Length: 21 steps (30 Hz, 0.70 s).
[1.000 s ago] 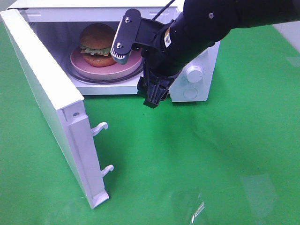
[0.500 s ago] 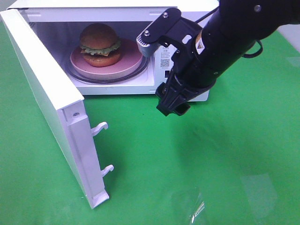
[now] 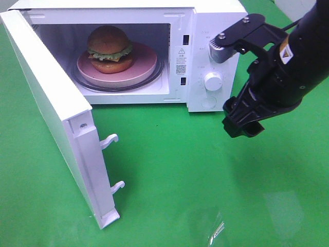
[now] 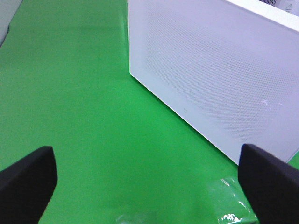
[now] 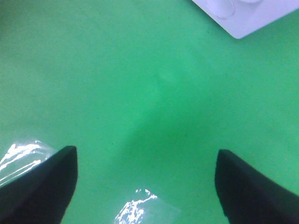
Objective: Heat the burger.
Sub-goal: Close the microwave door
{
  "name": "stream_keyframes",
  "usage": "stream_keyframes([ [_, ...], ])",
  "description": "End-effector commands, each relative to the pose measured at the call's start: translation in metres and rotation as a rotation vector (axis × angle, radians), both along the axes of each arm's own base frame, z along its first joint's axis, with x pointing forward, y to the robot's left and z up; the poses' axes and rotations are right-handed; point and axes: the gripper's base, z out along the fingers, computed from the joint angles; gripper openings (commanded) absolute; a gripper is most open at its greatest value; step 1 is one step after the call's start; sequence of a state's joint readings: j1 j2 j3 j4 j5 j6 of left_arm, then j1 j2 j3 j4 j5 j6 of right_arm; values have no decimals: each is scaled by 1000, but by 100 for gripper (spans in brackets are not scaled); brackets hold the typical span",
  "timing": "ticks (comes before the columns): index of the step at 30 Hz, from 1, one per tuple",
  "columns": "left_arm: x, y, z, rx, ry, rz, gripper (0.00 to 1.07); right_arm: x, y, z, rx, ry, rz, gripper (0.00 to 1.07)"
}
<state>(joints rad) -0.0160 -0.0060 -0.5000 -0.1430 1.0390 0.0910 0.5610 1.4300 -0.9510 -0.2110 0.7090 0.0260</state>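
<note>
Hovering above the counter (image 3: pixel 205 180) beside the microwave (image 3: pixel 205 51), the right hand (image 3: pixel 242 123) is spread wide and empty. Left hand (image 4: pixel 147 186): likewise spread, empty. Burger (image 3: pixel 109 49) sits inside the microwave.

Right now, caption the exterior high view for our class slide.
Burger on pink plate inside open microwave; right gripper outside, empty.

The burger (image 3: pixel 109 49) shows golden-brown buns, green lettuce and yellow cheese; the plate (image 3: pixel 146 64) is pink. The microwave (image 3: pixel 216 15) is white, its door (image 4: pixel 219 79) finely dotted. The table (image 3: pixel 195 175) is green, the arm (image 3: pixel 298 62) black.
</note>
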Motion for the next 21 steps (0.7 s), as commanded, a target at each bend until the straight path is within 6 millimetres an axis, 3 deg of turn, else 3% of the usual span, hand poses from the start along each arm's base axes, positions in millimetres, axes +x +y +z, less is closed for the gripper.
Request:
stream_keyframes([
  [1,-1,0,-1,-10,-8,-2,98,-5,-16,2,22,30,-87,76],
  [8,-1,0,-1,-10,-8,-2,98,-14,-44,5,32,67,-228,76],
  [10,-1,0,-1,-10,-8,-2,98,-26,-56,11,60,69,-281,76],
  [21,-1,0,-1,-10,-8,-2,98,-65,-74,25,117,12,-304,76],
])
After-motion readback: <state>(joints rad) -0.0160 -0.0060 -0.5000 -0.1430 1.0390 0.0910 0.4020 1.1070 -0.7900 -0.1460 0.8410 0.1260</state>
